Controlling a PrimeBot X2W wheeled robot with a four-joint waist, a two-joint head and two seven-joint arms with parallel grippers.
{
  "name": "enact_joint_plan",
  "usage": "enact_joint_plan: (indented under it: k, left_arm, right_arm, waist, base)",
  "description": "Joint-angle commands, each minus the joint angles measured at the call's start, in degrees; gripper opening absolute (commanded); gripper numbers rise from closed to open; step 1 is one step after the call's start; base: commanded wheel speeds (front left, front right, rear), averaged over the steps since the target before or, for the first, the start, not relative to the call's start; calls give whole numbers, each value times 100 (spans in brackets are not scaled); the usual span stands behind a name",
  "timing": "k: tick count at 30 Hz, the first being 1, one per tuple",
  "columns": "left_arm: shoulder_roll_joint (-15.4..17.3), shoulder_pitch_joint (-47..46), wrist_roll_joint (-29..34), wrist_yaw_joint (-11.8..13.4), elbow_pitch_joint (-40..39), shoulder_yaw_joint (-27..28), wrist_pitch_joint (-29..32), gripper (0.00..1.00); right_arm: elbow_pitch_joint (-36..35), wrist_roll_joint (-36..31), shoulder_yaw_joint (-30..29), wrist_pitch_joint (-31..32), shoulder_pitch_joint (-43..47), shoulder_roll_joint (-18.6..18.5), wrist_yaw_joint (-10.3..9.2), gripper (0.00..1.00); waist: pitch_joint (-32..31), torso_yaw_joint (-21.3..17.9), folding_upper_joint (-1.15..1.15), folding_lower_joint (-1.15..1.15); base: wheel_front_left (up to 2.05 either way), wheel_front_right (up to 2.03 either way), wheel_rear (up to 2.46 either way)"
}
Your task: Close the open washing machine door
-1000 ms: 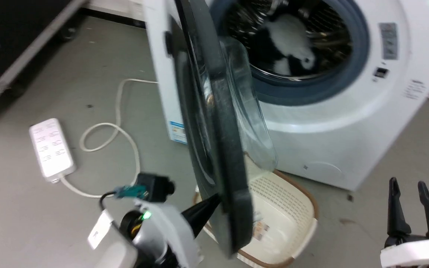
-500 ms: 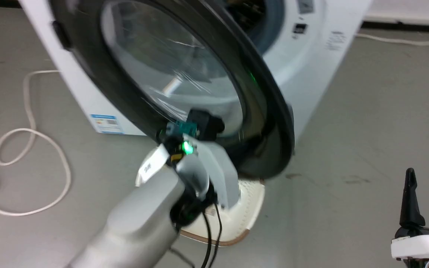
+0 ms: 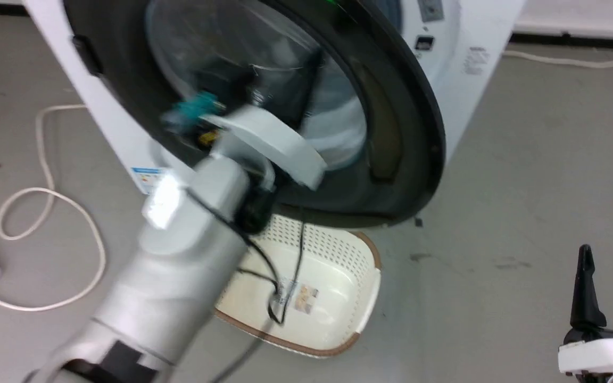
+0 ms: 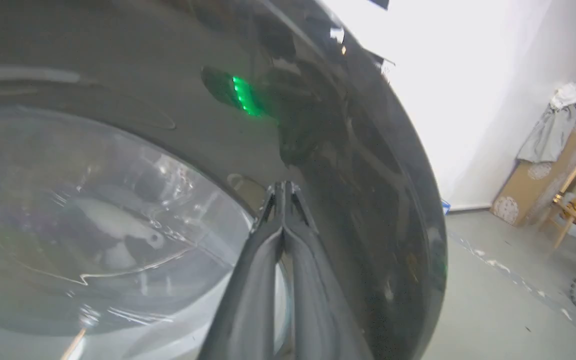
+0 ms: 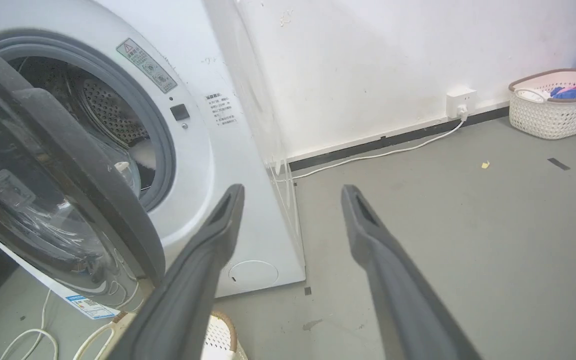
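Left end effector (image 4: pixel 284 186) has pushed the washing machine door (image 3: pixel 405 117) further closed.

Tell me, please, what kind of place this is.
Probably a laundry corner of a plain indoor room: a white front-loading washing machine, a basket of clothes by the wall, and a hard grey floor.

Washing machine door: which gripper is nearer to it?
Left. The left gripper, shut, has its tips against the black outer face of the door; the right gripper hangs open, off to its right.
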Motion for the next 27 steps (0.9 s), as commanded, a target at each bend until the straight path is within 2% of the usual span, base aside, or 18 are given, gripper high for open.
enact_joint_plan:
  k: [1, 5, 8, 13, 16, 19, 27]
  left_arm:
    - [94, 4, 57, 43, -94, 130, -44, 0]
    - [617, 501, 937, 387, -1133, 967, -57, 0]
    - [1016, 1180, 1619, 626, -1610, 1239, -58, 0]
    - [1439, 2307, 1837, 810, -1824, 1534, -59, 0]
    - [1566, 2879, 1706, 736, -1913, 1601, -59, 0]
    - [1605, 3358, 1460, 539, -2076, 1687, -59, 0]
    - [1333, 4439, 1215, 374, -2343, 2058, -60, 0]
  right_arm:
    - [16, -30, -10, -25, 48, -1, 5, 100]
    - [22, -47, 41, -25, 89, -1, 5, 100]
    - [47, -49, 106, -25, 132, -1, 5, 100]
    - [84, -27, 175, -25, 266, -1, 5, 100]
    - [83, -8, 192, -25, 360, -1, 5, 100]
    - [88, 11, 218, -25, 432, -1, 5, 100]
    - [99, 59, 356, -25, 531, -1, 5, 100]
  waist:
    - [-232, 230, 0, 0]
    - [-463, 470, 0, 0]
    - [-605, 631, 0, 0]
    - [-771, 850, 0, 0]
    - [-835, 958, 0, 0]
    - [-879, 1035, 0, 0]
    - [-932, 1057, 0, 0]
  base:
    - [0, 0, 0]
    - [0, 0, 0]
    - [0, 0, 0]
    - [0, 0, 0]
    - [0, 0, 0]
    - [0, 0, 0]
    - [0, 0, 0]
